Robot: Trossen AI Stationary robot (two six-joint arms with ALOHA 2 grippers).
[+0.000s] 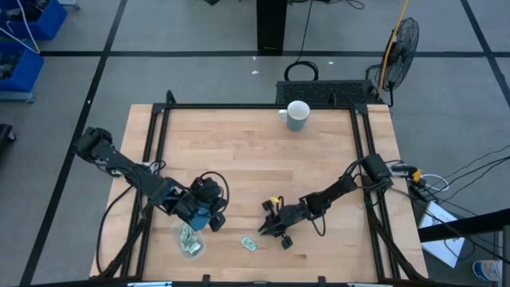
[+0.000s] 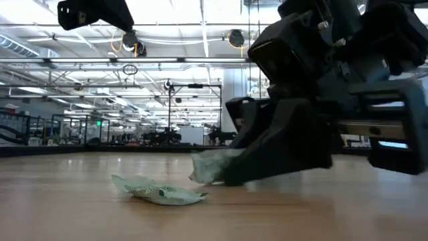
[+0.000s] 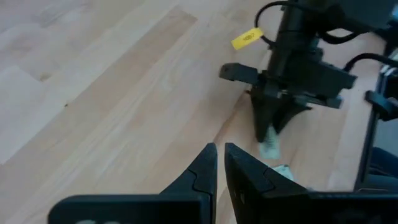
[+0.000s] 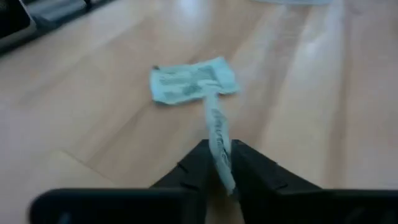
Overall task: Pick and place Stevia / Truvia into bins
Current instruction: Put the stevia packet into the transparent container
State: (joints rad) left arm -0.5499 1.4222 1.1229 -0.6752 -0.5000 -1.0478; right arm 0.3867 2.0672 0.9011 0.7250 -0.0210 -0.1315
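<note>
Pinching one pale green packet [image 4: 217, 146] edge-on between its fingertips, the right gripper [image 1: 265, 229] is seen low over the near part of the table [image 1: 255, 151], a second packet [image 1: 249, 244] lying flat just beside it. The held packet stands on its edge, gripped at one end only, with most of it sticking out past the tips. The left gripper [image 3: 220, 163] is held up behind and to the right of the clear bin [image 1: 191, 241] near the front left corner, its fingers almost together with a thin gap and nothing between them. A few packets are already seen inside the bin.

The step in hand is judged to be the lift of the pinched packet. It is best done by raising the packet straight up, so the paper is not dragged across the wood or pulled from so slight a hold, and so the neighbouring packet is not swept along. The carry to the bin should then be kept clear of the left arm, which sits just behind and beside the target; room may be needed there before a drop is made.

How many packets lie in the bin cannot be counted, since the left gripper covers part of it from above. In the low view the right gripper fills much of the frame and the bin is not seen. A white mug [image 1: 297, 115] stands well apart at the far edge.
</note>
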